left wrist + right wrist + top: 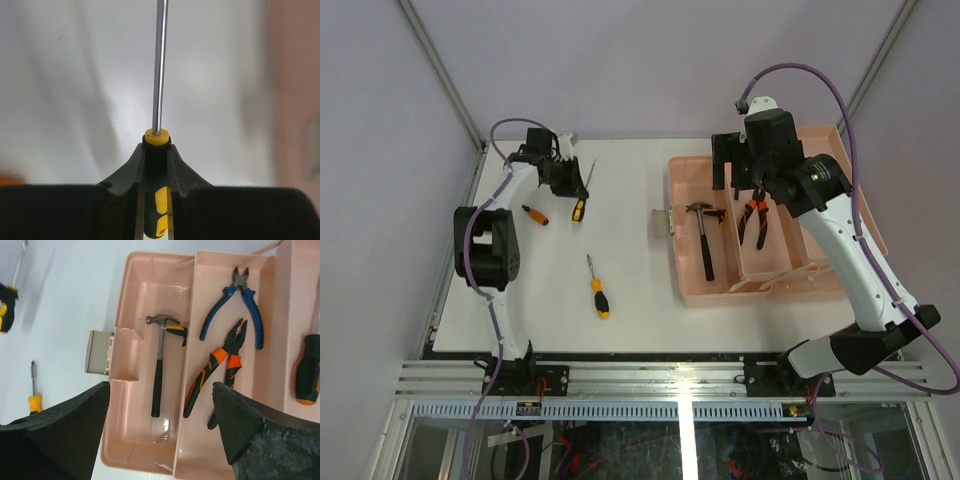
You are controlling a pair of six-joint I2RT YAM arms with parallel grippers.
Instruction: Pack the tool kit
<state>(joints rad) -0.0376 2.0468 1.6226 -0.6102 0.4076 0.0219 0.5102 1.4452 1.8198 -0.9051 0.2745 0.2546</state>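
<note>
The salmon-pink toolbox (pixel 692 280) stands open at the right of the table, its grey latch (pixel 662 222) facing left. A small hammer (pixel 158 375) lies in its bottom. Blue-handled cutters (pixel 250 310) and orange-black pliers (pixel 212 371) lie in the inner tray (pixel 220 440). An orange-black screwdriver handle (pixel 306 375) lies further right. My right gripper (pixel 161 390) is open and empty above the box, also in the top view (pixel 735 185). My left gripper (pixel 156 147) is shut on a yellow-black screwdriver (pixel 159 75) at the far left of the table (pixel 570 182).
A small orange screwdriver (pixel 535 214) lies on the white table near the left arm. Another yellow-black screwdriver (pixel 597 290) lies mid-table, also in the right wrist view (pixel 34 395). The box lid (pixel 855 190) lies open behind the right arm.
</note>
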